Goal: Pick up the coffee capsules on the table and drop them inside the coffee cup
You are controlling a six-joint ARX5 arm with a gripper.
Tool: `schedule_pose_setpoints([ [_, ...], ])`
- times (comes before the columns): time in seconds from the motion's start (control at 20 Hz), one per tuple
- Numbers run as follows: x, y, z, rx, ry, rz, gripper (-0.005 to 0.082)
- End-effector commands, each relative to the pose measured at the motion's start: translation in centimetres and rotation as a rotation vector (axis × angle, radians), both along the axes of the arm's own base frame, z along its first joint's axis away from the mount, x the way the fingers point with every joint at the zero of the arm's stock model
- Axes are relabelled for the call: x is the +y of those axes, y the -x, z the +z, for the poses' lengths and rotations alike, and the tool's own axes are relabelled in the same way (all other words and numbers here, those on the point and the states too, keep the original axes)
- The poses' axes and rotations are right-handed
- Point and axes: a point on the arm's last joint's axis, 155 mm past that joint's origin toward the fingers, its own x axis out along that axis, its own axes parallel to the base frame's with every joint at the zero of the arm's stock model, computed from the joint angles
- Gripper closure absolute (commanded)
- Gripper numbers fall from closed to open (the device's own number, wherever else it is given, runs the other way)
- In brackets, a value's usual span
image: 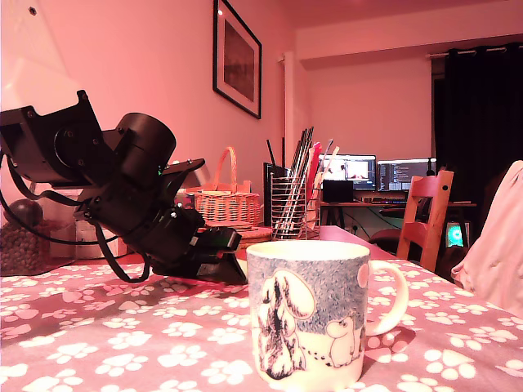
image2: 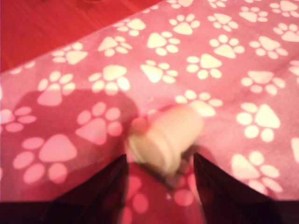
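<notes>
A blurred cream capsule (image2: 166,140) lies on its side on the paw-print cloth (image2: 224,60), between the spread tool (image2: 160,161) tips.

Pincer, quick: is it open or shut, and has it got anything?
Pincer: open, its tips either side of the pale cream capsule lying on the paw-print cloth; nothing gripped.

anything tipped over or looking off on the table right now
The pale cream tapered coffee capsule lies tipped on its side on the pink paw-print tablecloth, blurred in the wrist view, between the fingers of the open black gripper. The large white cartoon-printed ceramic mug stands upright.
</notes>
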Motion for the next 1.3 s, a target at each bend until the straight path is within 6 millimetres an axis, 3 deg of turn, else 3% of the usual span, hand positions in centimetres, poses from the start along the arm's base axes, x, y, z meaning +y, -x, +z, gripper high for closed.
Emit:
schedule_pose_setpoints([
  [0.0,-0.1,0.2,-1.2,0.018,-0.008,-0.004,0.0233],
  [0.1,0.0,0.4,-1.5,0.041,-0.005,0.006,0.0098],
  [0.15,0.1,0.6,-1.7,0.066,0.002,0.018,0.0091],
  [0.5,-1.1,0.5,-0.5,0.113,0.106,0.038,0.0091],
  [0.75,-3.2,1.1,0.5,0.103,0.132,-0.014,0.0091],
  [1.0,-2.0,-0.4,0.5,0.072,0.09,0.095,0.0091],
  [1.25,-1.8,-0.6,0.2,0.072,0.084,0.123,0.0092],
])
